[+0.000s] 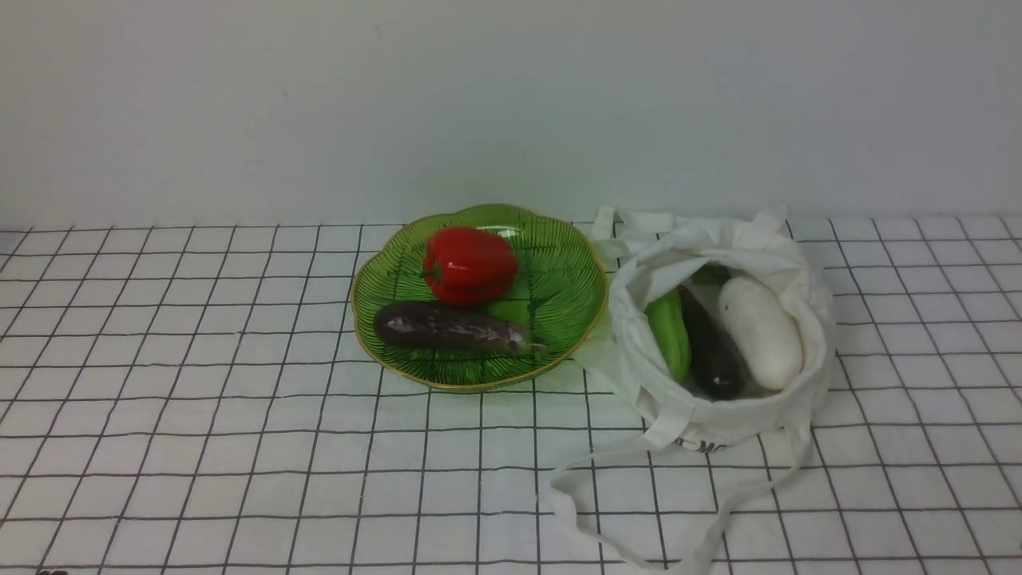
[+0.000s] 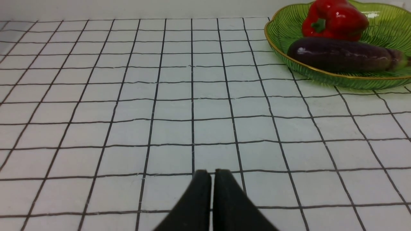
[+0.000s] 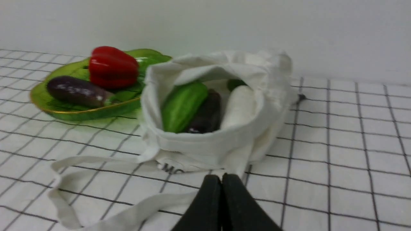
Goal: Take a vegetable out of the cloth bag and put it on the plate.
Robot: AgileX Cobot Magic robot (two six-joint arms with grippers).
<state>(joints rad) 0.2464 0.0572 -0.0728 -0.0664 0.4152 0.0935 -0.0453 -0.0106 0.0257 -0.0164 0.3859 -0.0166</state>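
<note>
The job looks finished, with the eggplant (image 1: pixel 451 328) lying on the plate (image 1: pixel 479 386) beyond both grippers, out of the bag (image 1: pixel 718 415), and nothing apparently left, the left (image 2: pixel 212 173) and right gripper (image 3: pixel 222 178) each pressed together, empty.

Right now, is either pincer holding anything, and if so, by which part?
No, nothing is held: the left pincer and the right pincer are both shut with nothing between their tips.
</note>
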